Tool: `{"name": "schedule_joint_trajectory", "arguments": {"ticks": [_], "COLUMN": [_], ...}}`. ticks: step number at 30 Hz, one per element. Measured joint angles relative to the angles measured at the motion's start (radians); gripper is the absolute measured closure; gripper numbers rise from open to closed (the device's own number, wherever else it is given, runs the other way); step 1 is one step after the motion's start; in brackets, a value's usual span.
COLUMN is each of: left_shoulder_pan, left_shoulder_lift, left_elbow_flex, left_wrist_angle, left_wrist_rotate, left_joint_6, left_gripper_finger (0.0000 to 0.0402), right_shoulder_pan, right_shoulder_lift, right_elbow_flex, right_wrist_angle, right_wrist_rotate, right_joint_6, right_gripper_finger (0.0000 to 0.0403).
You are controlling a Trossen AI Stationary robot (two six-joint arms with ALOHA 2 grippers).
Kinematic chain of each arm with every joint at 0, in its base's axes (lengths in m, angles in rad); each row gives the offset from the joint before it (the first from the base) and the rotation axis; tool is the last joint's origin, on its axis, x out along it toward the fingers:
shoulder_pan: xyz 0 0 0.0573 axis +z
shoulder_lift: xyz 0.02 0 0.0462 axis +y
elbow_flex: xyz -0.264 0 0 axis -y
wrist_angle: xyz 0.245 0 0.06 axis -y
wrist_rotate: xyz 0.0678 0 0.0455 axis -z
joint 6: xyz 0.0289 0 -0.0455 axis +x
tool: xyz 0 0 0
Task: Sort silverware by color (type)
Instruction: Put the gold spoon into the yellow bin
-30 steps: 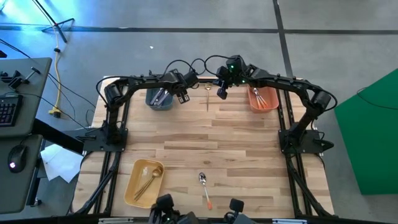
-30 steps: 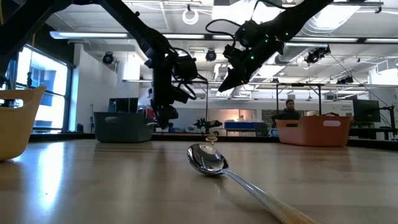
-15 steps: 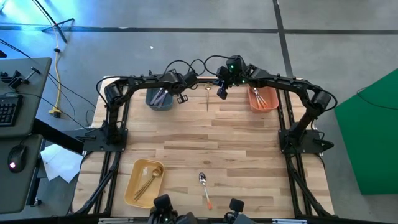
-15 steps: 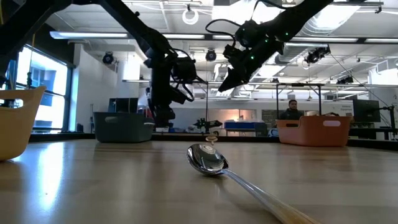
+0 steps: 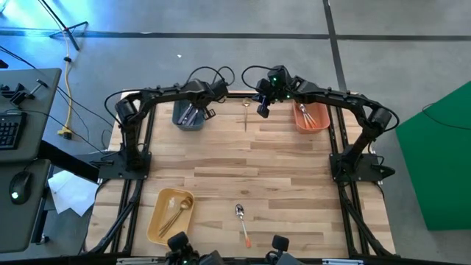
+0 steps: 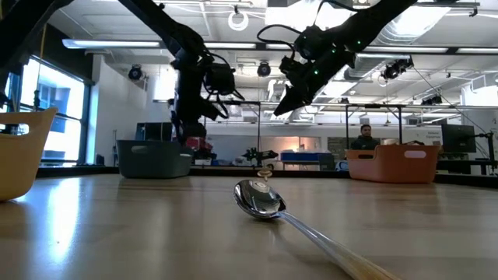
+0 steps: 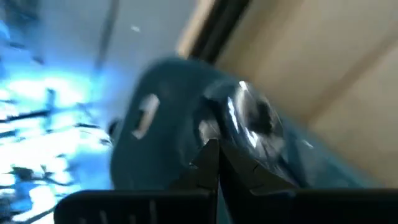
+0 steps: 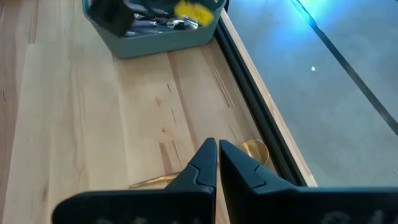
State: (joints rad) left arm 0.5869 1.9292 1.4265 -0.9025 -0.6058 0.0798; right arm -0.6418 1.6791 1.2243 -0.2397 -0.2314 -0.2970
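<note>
A gold spoon (image 5: 245,112) lies flat on the table by the far edge, and it shows in the right wrist view (image 8: 251,150) too. My right gripper (image 5: 263,111) hangs shut in the air just right of it, holding nothing. My left gripper (image 5: 204,111) is shut and empty above the right rim of the blue-grey bin (image 5: 188,116), which holds silverware (image 7: 249,115). An orange-handled spoon (image 5: 242,223) lies on the table near the front edge, bowl up in the low view (image 6: 261,200).
An orange bin (image 5: 310,116) with orange-handled pieces stands at the far right. A yellow bin (image 5: 171,215) with gold pieces sits at the near left. The middle of the wooden table (image 5: 250,165) is bare. A person (image 6: 363,138) sits in the room beyond.
My left gripper has shut, with nothing between its fingers. It has risen a little and drawn toward the table's left, over the blue-grey bin. My right gripper and the spoons have kept still.
</note>
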Motion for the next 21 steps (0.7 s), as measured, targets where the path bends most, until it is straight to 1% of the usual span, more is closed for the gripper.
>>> {"name": "schedule_joint_trajectory", "arguments": {"ticks": [2, 5, 7, 12, 16, 21], "left_shoulder_pan": [0.012, 0.023, 0.03, 0.069, 0.094, 0.108], "left_shoulder_lift": [-0.023, -0.054, -0.057, -0.054, -0.053, -0.053], "left_elbow_flex": [-0.001, -0.017, -0.035, -0.1, -0.132, -0.138], "left_wrist_angle": [-0.031, -0.006, 0.008, 0.065, 0.096, 0.117], "left_wrist_rotate": [0.1, 0.277, 0.326, 0.35, 0.349, 0.304], "left_joint_6": [-0.025, -0.035, -0.035, -0.046, -0.069, -0.069], "left_gripper_finger": [0.0401, 0.0401, 0.0401, 0.0401, 0.0401, 0.0401], "right_shoulder_pan": [0.0, 0.0, 0.0, 0.0, 0.0, 0.0], "right_shoulder_lift": [0.0, 0.0, 0.0, -0.001, -0.001, -0.001], "right_elbow_flex": [0.0, 0.0, 0.0, 0.0, 0.0, 0.0], "right_wrist_angle": [-0.006, -0.007, -0.007, -0.008, -0.008, -0.008], "right_wrist_rotate": [0.0, 0.0, 0.0, 0.0, 0.0, 0.0], "right_joint_6": [0.0, -0.002, -0.014, -0.019, -0.019, -0.018], "right_gripper_finger": [0.0401, 0.0401, 0.0401, 0.0401, 0.0401, 0.0401]}}
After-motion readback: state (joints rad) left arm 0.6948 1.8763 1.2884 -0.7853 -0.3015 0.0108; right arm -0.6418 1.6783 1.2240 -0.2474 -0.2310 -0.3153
